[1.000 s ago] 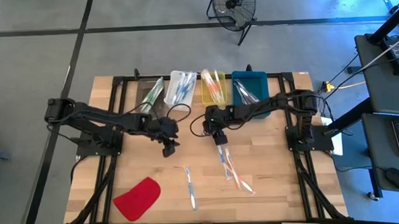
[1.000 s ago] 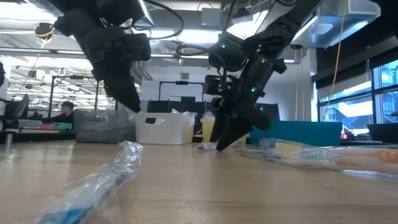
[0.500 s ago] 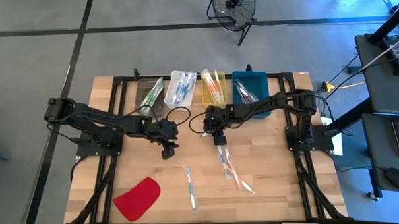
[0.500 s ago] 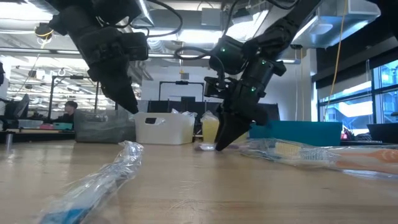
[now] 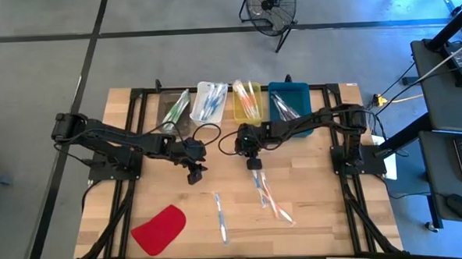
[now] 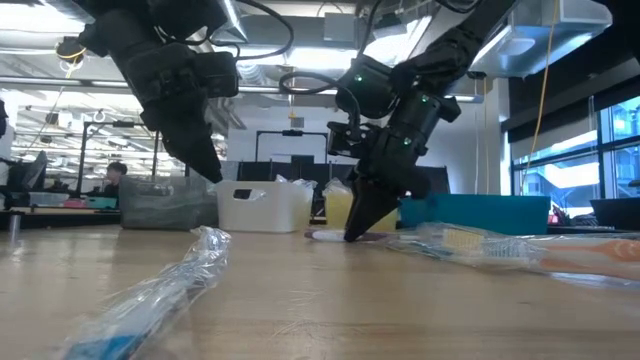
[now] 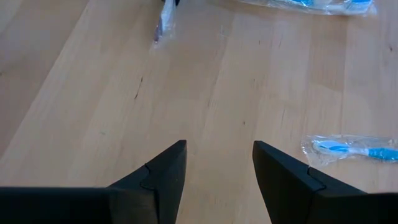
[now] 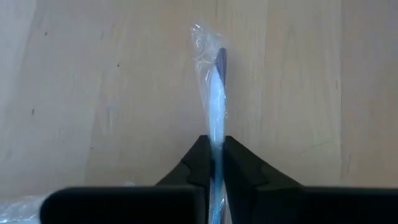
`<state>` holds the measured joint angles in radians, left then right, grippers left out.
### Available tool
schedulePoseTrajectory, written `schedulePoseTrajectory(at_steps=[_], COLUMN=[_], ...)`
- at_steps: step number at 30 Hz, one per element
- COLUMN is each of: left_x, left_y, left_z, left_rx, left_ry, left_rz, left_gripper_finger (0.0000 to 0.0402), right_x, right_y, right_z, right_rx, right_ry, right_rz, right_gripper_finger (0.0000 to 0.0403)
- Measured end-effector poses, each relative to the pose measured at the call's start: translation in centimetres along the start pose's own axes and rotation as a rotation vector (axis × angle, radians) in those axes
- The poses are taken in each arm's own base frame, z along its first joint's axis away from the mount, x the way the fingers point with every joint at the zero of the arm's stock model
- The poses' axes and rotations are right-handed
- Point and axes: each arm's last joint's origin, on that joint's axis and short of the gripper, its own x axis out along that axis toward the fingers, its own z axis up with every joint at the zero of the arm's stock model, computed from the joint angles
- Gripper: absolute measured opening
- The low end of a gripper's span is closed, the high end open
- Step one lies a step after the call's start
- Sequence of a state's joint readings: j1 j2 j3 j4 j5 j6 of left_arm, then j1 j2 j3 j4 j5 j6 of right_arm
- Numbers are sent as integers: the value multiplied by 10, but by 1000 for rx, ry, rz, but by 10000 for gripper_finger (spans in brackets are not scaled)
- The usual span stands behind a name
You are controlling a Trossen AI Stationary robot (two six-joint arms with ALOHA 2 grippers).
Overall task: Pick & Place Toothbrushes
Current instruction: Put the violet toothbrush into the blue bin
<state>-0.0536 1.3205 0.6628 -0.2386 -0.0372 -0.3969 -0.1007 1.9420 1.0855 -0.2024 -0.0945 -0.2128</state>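
Note:
Several wrapped toothbrushes lie flat on the wooden table: one (image 5: 219, 216) near the front middle, two more (image 5: 270, 200) right of it. My right gripper (image 5: 254, 166) is down at the table's middle, shut on a clear-wrapped toothbrush (image 8: 214, 93) with a blue-violet part. My left gripper (image 5: 194, 176) hangs open above bare wood left of it, nothing between its fingers (image 7: 165, 177). More toothbrushes fill the bins at the far edge. My right gripper pinches the wrapped toothbrush's shaft (image 8: 215, 144) between its two fingers (image 8: 198, 163), wrapper and all. The fingers slant down from above, and the toothbrush runs on ahead of them. Its free end (image 6: 322, 236) lies on the table.
Four bins stand in a row at the far edge: clear (image 5: 175, 108), white (image 5: 210, 99), yellow (image 5: 247, 100) and blue (image 5: 288, 100). A flat red piece (image 5: 159, 230) lies at the near left. Bare wood lies between the two grippers and along the left side.
My right gripper has shut on the wrapped toothbrush and rolled a little about its wrist, staying in place at the table. The toothbrush still lies on the wood.

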Motion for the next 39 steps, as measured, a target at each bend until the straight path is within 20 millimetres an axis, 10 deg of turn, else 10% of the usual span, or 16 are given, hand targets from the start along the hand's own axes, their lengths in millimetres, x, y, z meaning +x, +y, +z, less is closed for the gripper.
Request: schedulePoseTrajectory(at_steps=[24, 39], left_x=[-1, 1], left_y=[-11, -15], left_z=[-5, 2], left_rx=[102, 245], left_ry=[6, -79], left_rz=[-25, -35], left_gripper_finger=[182, 180], right_x=[-66, -137], right_y=[9, 15], right_z=[0, -56], right_rx=[50, 268], right_ry=[41, -232], right_rz=[32, -288], right_gripper_finger=[21, 29])
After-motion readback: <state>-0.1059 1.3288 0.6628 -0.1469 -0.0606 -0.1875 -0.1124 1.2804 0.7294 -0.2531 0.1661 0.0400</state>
